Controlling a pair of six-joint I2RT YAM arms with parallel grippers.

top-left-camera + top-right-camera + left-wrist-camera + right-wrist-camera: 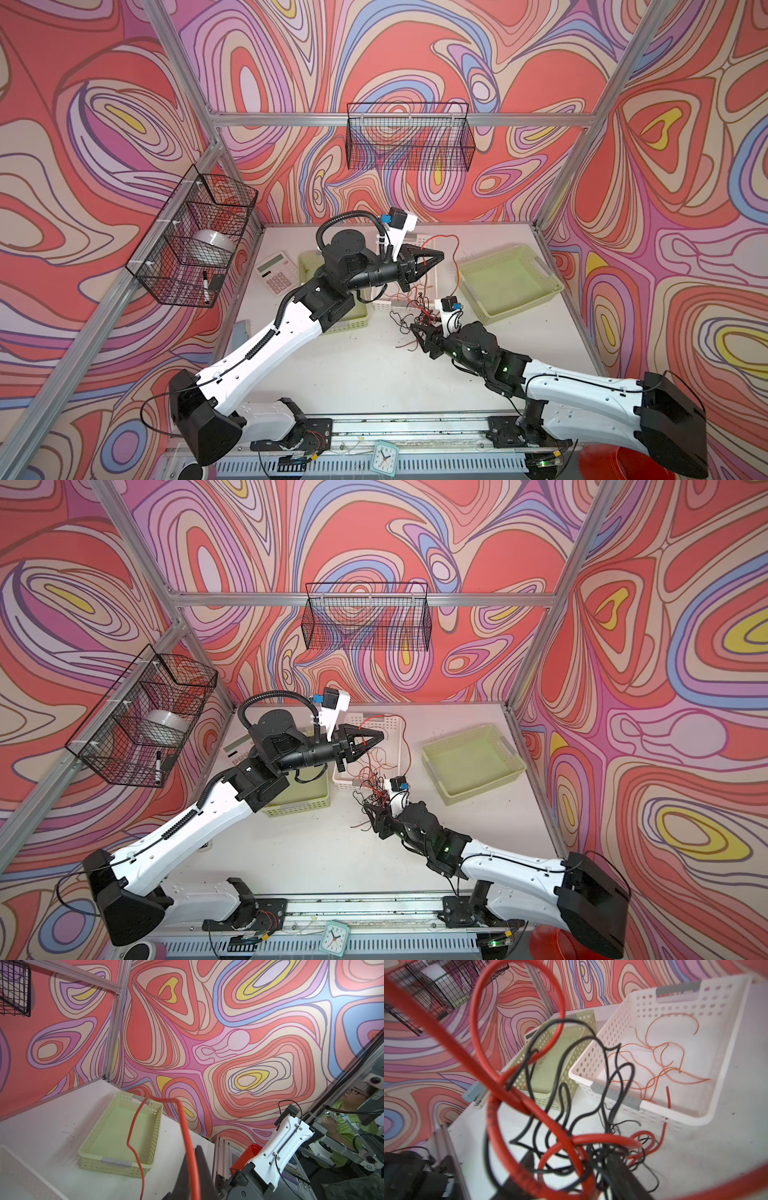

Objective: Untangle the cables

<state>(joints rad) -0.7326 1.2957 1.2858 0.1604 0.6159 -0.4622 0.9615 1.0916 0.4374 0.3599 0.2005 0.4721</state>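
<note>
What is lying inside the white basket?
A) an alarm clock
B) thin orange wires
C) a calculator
B: the right wrist view shows thin orange wires lying in loose curls on the floor of the white basket, and the end of a thicker red cable poking into it.
</note>
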